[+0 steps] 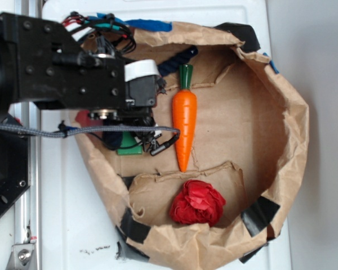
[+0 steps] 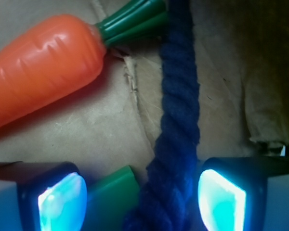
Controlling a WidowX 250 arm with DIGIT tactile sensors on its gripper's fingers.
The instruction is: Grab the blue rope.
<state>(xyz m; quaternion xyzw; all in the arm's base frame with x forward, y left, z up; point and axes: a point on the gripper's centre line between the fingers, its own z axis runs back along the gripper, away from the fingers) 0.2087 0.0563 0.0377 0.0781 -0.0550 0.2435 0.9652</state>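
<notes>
While the pincer (image 2: 142,197) gapes around the blue rope (image 2: 178,125), the paper bag (image 1: 281,112) holds a carrot (image 1: 185,121).

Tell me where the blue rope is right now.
In the wrist view the blue rope runs between the open claw's fingers, right of the orange carrot, with a green block beside it.

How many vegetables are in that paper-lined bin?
1: an orange carrot lying mid-bin, green top pointing toward the blue rope. The robot arm covers part of the bin, so more could be hidden.
</notes>
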